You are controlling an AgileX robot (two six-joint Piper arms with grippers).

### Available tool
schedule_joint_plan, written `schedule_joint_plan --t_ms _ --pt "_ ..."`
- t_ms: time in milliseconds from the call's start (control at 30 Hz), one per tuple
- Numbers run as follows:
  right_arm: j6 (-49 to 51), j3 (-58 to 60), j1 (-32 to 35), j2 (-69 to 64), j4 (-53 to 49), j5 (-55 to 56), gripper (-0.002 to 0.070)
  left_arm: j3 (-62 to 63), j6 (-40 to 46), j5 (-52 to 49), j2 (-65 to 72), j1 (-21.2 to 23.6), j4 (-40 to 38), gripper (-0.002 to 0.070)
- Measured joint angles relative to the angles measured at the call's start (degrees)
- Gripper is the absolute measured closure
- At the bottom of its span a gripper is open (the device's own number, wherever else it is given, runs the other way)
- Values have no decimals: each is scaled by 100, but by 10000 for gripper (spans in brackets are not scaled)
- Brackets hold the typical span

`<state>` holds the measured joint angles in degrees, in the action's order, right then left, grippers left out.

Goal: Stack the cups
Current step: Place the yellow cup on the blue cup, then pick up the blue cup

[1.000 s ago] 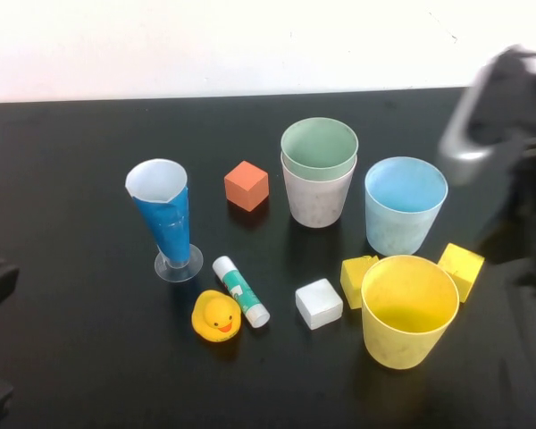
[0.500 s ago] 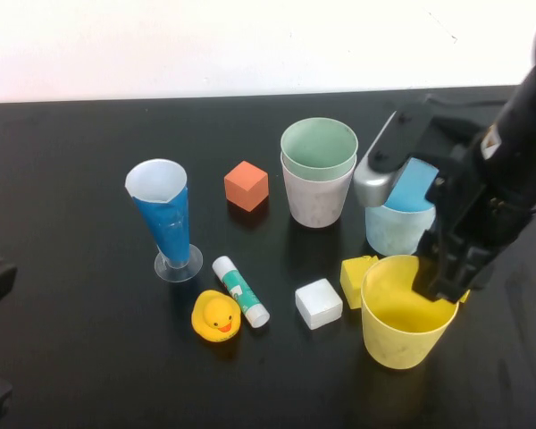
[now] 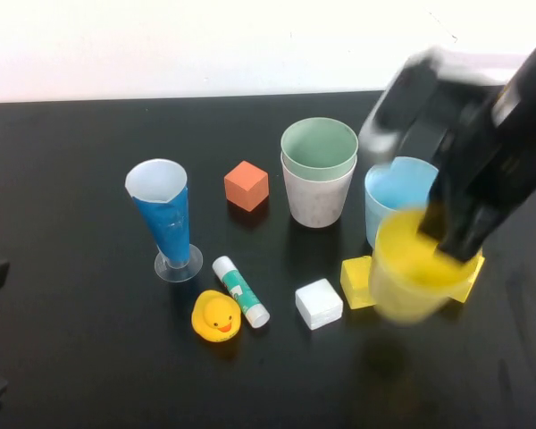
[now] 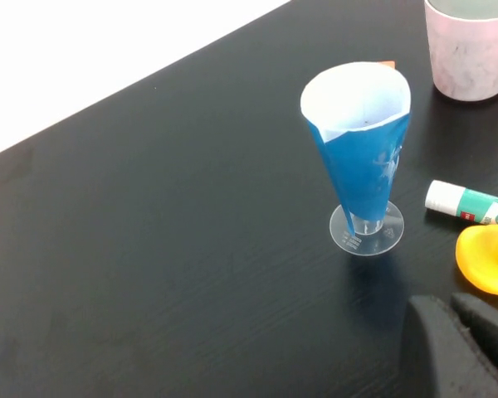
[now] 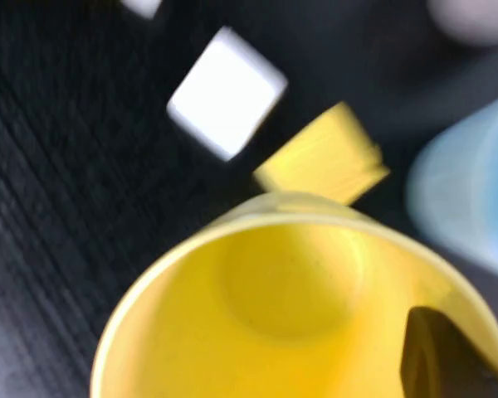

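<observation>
the yellow cup (image 3: 413, 273) is pinched by its rim in the right gripper (image 3: 454, 239) and held up beside the blue cup (image 3: 395, 198) for stacking, while the left gripper (image 4: 461, 348) is kept shut and parked.

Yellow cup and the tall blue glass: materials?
Yellow cup, gripped at its rim by the right gripper: likely matte plastic, opaque, no glare. Tall blue glass: clear foot suggests clear plastic or glass; the blue looks like a paper liner. Left gripper parked, shut.

matt plastic yellow cup (image 3: 409, 273); matt black table (image 3: 89, 179).
</observation>
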<state>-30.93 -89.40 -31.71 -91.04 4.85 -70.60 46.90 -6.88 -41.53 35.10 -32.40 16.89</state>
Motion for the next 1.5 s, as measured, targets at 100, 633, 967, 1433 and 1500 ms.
schedule_joint_plan --t_ms 100,633,967,1433,1500 --pt "-10 -543 0 327 -222 -50 659 0 0 0 0 0 14 673" --pt "445 -1763 278 -1095 -1329 -77 659 0 -329 0 0 0 14 674" --pt "463 -1799 765 -1439 -620 -77 436 0 -393 0 0 0 52 674" --pt "38 -1870 814 -2269 -26 -58 573 0 -403 -87 0 0 165 674" --pt "9 -2067 814 -2257 -37 -73 592 0 -403 -133 0 0 165 674"
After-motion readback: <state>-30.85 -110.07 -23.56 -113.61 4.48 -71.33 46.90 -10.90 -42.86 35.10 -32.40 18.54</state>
